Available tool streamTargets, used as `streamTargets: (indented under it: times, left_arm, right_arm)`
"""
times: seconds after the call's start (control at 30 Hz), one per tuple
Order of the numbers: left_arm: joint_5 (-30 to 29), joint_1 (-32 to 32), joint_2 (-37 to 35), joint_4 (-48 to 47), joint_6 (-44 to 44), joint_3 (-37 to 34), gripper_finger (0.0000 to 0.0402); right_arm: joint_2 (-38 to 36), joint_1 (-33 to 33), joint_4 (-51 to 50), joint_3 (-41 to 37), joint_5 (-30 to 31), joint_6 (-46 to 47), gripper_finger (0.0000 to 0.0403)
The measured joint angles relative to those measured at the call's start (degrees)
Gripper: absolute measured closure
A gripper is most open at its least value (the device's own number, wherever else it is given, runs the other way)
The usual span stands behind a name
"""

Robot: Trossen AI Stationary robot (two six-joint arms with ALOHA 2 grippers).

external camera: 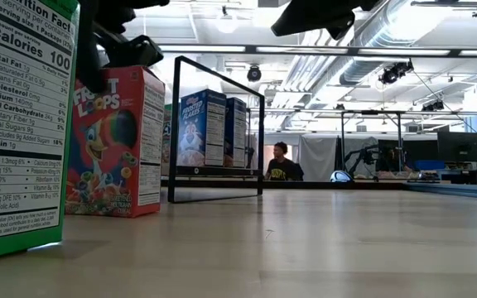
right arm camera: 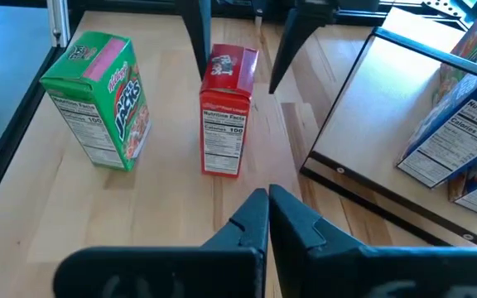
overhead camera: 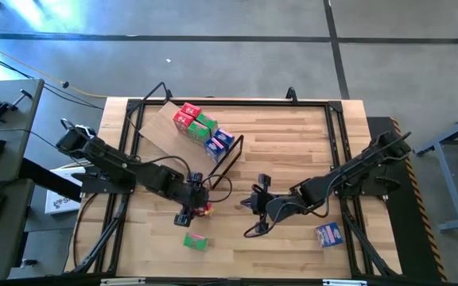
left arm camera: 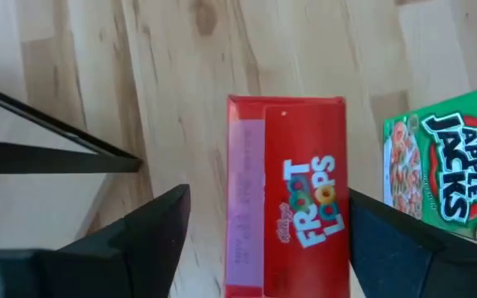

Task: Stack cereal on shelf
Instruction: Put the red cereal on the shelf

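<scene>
Fingers [left arm camera: 151, 232] of the left gripper [overhead camera: 196, 203] stand spread wide, one on either side of the upright red Froot Loops box [left arm camera: 286, 194], with a gap showing between only the left finger and the box in the left wrist view. That red box [right arm camera: 224, 112] stands on the striped tabletop [overhead camera: 293, 147], near the front middle. Just beside it, nearer the table's front edge, stands a green Apple Jacks box [overhead camera: 196, 241], apart from the red one.

The right gripper [overhead camera: 254, 200] hangs near the table's middle, well apart from the red box, its fingers [right arm camera: 292, 217] pressed together with nothing between them. A blue box [overhead camera: 329, 233] lies alone at the front right of the table, beside the right arm.

The shelf [overhead camera: 169, 127], a tan panel, lies at an angle toward the back left, and its thin dark frame [overhead camera: 230, 159] stands at the end nearest the left gripper, between the red box and the boxes already on the panel. A cluster of red, green and blue cereal boxes [overhead camera: 203, 129] stands on the panel close to the frame. In the low view a person [external camera: 281, 162] sits in the room far behind the table.
</scene>
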Motion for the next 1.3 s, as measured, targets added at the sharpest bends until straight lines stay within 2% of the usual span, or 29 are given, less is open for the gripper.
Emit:
streamTargets:
  times: [0.4,0.57,0.77,0.87,1.0,1.3]
  left_arm:
    - [-0.07,0.56,-0.6,-2.07,5.87,0.02,0.0237]
    - [-2.94,0.61,-4.4,-10.83,9.68,0.75,0.0263]
    - [-10.14,2.78,-13.11,-23.48,15.54,1.75,0.027]
    - [-13.56,6.23,-18.0,-27.59,19.73,1.75,0.027]
    - [-13.95,13.14,-22.78,-27.94,27.43,1.75,0.027]
    - [-13.54,29.76,-25.4,-27.62,48.37,-0.64,0.027]
  right_arm:
    - [0.04,0.0,-0.35,0.0,-0.17,0.16,0.0403]
    - [0.07,0.0,-0.56,0.0,-0.32,0.17,0.0403]
    - [0.09,0.0,-0.6,0.0,-1.07,-0.39,0.0403]
    - [0.09,-0.07,-0.6,0.0,-1.26,-0.87,0.0403]
    - [0.09,-0.34,-0.76,0.0,-1.78,-1.4,0.0403]
    - [0.09,-1.07,-1.41,0.0,-3.0,-2.79,0.0403]
